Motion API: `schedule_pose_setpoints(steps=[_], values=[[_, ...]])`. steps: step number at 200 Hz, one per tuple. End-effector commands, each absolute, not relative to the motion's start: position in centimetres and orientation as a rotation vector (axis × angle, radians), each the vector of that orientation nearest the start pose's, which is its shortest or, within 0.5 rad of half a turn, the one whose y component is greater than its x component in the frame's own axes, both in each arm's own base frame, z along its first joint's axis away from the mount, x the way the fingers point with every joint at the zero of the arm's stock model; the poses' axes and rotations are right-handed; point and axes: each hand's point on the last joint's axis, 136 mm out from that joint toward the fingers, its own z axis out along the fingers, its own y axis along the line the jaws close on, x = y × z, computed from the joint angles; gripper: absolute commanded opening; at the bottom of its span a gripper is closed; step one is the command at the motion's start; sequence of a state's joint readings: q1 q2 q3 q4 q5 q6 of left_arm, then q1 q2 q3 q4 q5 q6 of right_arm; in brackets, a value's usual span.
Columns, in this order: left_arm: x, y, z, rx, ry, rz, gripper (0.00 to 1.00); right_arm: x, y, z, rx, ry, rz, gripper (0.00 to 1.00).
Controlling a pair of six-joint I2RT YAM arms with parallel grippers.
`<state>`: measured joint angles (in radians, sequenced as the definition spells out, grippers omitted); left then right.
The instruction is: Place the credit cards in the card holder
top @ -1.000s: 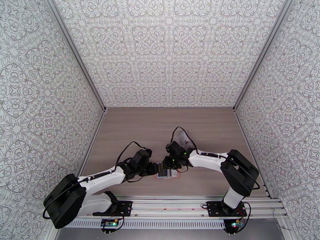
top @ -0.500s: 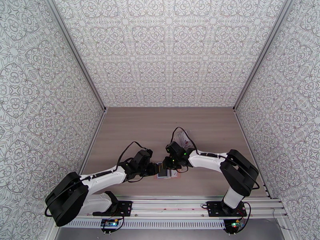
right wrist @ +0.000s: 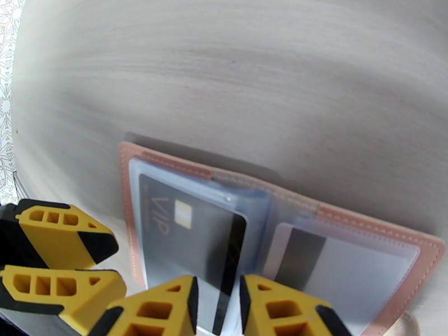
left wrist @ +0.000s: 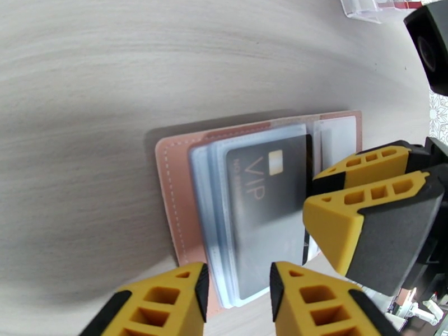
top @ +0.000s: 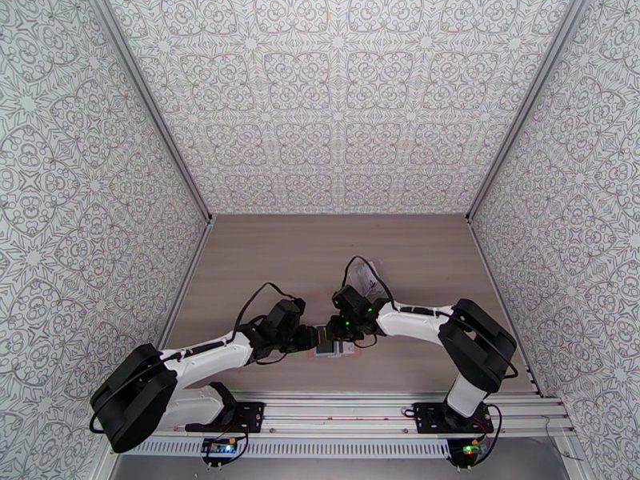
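The pinkish-brown leather card holder (left wrist: pixel 171 214) lies open and flat by the near edge of the wooden table (top: pixel 320 250). The right gripper (right wrist: pixel 218 289) holds its fingers apart over the edge of the black VIP card (left wrist: pixel 269 219) — mostly inside a clear sleeve (right wrist: pixel 252 219). The left gripper (left wrist: pixel 238 275) straddles the holder's end, part-spread — whether it grips, I cannot tell.

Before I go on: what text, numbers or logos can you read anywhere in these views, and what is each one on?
"VIP": on the face of the dark card lying at the open card holder.
Fine print running beside "VIP" on the same card: too small and blurred to read.
Red marks on the clear pouch at the far edge of the left wrist view: too blurred to read.
Nothing else legible.
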<state>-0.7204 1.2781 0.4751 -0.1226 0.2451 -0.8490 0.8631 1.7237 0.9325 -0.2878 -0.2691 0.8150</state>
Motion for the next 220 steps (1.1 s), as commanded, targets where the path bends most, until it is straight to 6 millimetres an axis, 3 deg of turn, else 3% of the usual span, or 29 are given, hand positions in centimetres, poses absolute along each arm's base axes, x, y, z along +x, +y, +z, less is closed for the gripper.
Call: schedule_pose_setpoints(steps=[1,76,132,220], values=[[20.2,-23.5,4.4,-0.064,2.694,-0.9,0.38,21.6,32.5,2.9,-0.16,2.892,0.801,0.28],[20.2,-23.7,4.6,-0.068,2.687,-0.915,0.38,21.8,32.7,4.8,-0.163,2.839,0.844,0.28],[20.4,-23.8,4.7,-0.067,2.686,-0.914,0.38,21.5,33.2,4.0,-0.18,2.862,0.868,0.2],[20.5,-23.7,4.9,-0.071,2.686,-0.911,0.38,21.3,32.8,2.7,-0.175,2.894,0.825,0.2]])
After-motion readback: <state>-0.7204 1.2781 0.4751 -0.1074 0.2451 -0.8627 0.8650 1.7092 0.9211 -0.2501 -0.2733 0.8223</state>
